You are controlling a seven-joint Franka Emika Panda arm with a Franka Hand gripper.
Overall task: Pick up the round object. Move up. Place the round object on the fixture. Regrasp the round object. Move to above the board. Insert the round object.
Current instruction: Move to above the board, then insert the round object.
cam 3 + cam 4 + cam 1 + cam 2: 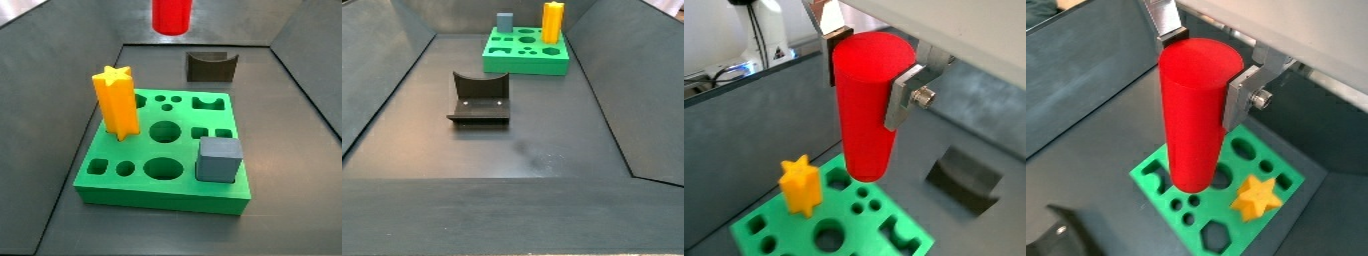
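Observation:
My gripper (867,75) is shut on the round object (865,120), a glossy red peg that hangs upright between the silver fingers in both wrist views (1197,120). It is held high above the green board (758,232), over the side with the round holes (1288,172). In a side view only the peg's lower end (171,15) shows at the top edge, above the far side of the board (160,200). The dark fixture (210,65) stands on the floor behind the board, with nothing on it (480,98). The gripper is out of that side view.
A yellow star peg (115,100) stands upright in the board at its left side (800,185). A blue-grey cube (219,158) sits in the board's near right corner. Dark sloping walls (382,90) enclose the grey floor.

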